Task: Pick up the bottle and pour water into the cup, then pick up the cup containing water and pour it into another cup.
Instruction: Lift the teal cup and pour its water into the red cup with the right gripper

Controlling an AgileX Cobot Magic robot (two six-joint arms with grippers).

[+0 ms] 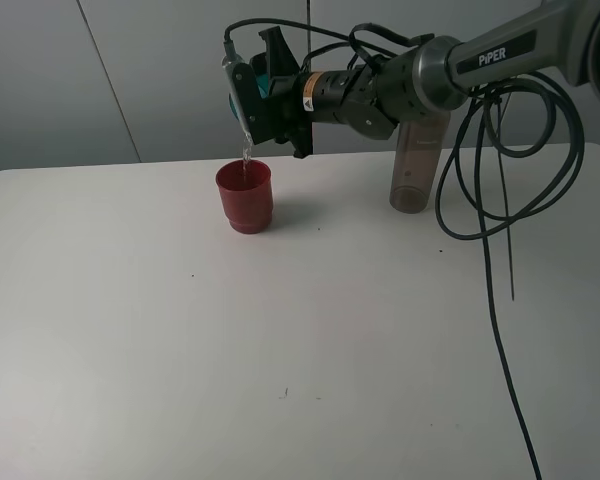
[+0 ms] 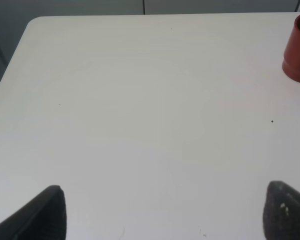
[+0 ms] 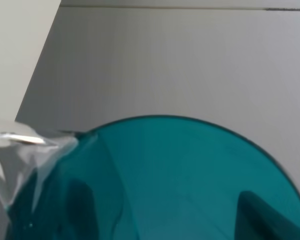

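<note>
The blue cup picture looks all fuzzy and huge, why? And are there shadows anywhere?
Right wrist view: the translucent teal plastic tumbler sits so close to the lens that it fills the lower half of the frame and blurs; a bright glare streak lies at its rim. Exterior high view: even, soft light; the opaque red plastic cup casts only a faint shadow on the white table.

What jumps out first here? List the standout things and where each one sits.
The right hand, reaching in from the right at the back of the table, holds a teal cup tipped on its side above a red cup. A thin stream of water falls from it into the red cup. Behind the arm to the right stands a smoky grey-brown bottle, upright on the table.
</note>
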